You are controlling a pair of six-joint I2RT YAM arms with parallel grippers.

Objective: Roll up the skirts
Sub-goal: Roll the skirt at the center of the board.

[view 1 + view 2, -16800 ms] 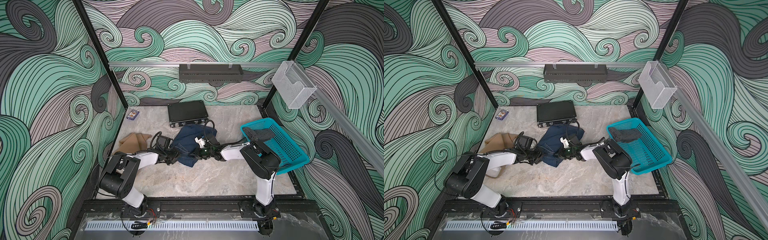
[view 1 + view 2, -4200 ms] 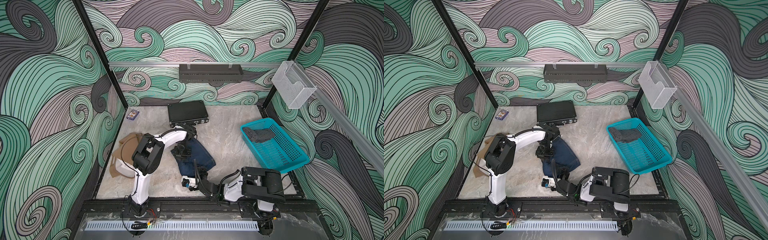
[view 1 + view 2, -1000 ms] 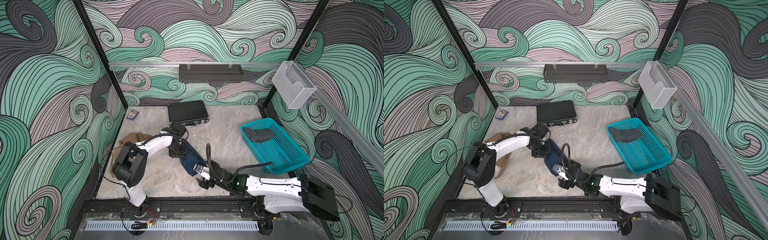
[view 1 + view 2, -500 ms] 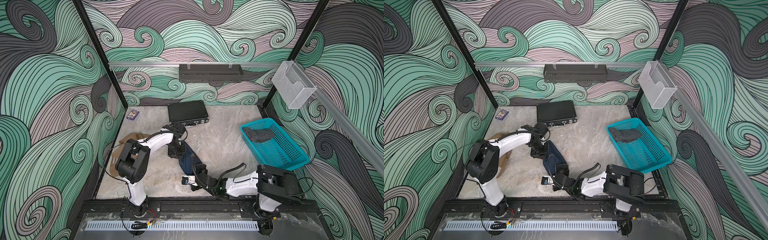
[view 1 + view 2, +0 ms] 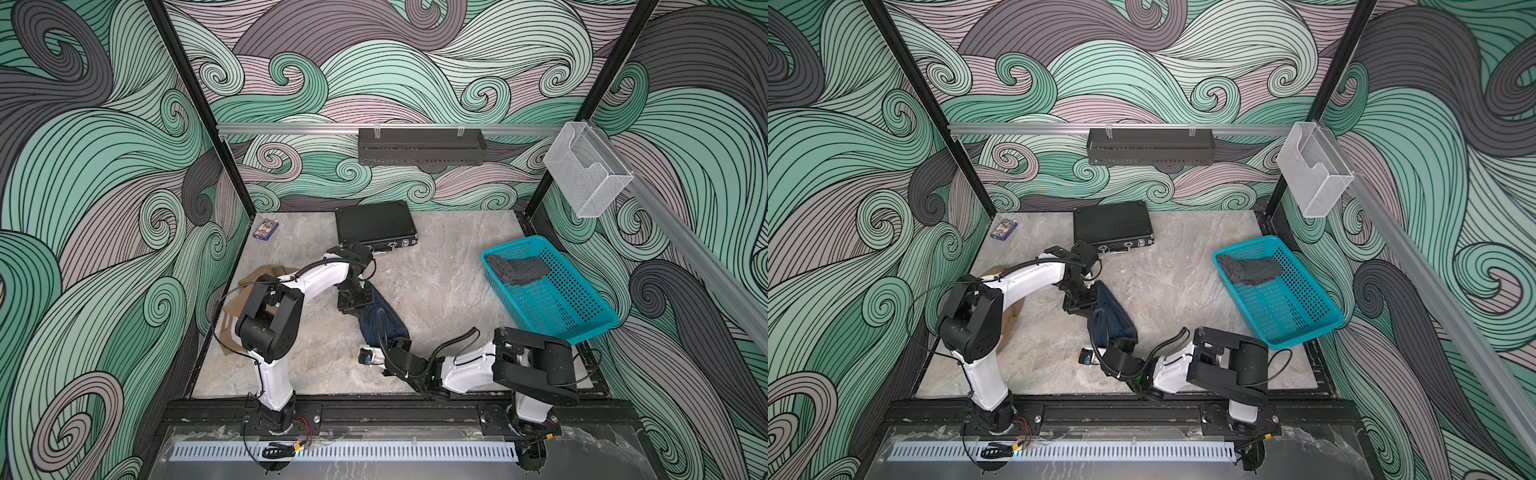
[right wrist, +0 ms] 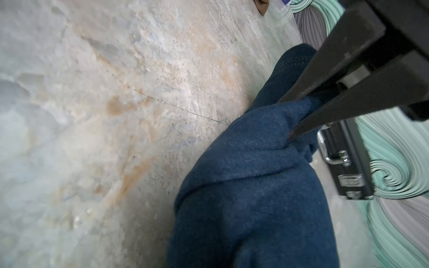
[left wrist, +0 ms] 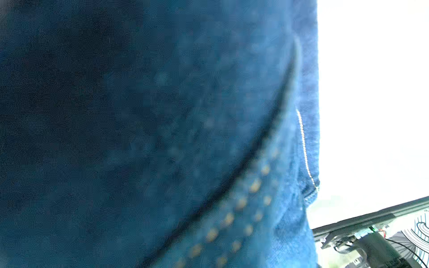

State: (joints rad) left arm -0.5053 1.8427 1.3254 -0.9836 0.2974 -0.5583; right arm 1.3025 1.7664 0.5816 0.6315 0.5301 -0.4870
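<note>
A dark blue denim skirt (image 5: 384,318) (image 5: 1115,318) lies as a narrow strip mid-table, running from far-left to near-right. My left gripper (image 5: 359,308) (image 5: 1089,308) is shut on its far end. The right wrist view shows those black fingers (image 6: 329,69) pinching the denim skirt (image 6: 255,197). Denim (image 7: 162,116) fills the left wrist view. My right gripper (image 5: 385,344) (image 5: 1118,344) sits at the strip's near end, its jaws buried in cloth. A tan skirt (image 5: 249,282) (image 5: 1010,320) lies at the left, partly under the left arm. The grey dotted skirt (image 5: 515,270) (image 5: 1252,270) rests in the teal basket (image 5: 594,330) (image 5: 1304,334).
A black hard case (image 5: 374,222) (image 5: 1111,226) (image 6: 343,162) lies at the back, just beyond the left gripper. A small card box (image 5: 266,229) sits in the far left corner. On the back wall hangs a black shelf (image 5: 419,147); a clear bin (image 5: 582,174) hangs on the right rail.
The right arm has drawn its elbow back in from the far right. Its gripper has stayed at the near end of the denim skirt. The left gripper keeps its hold and has barely moved.
</note>
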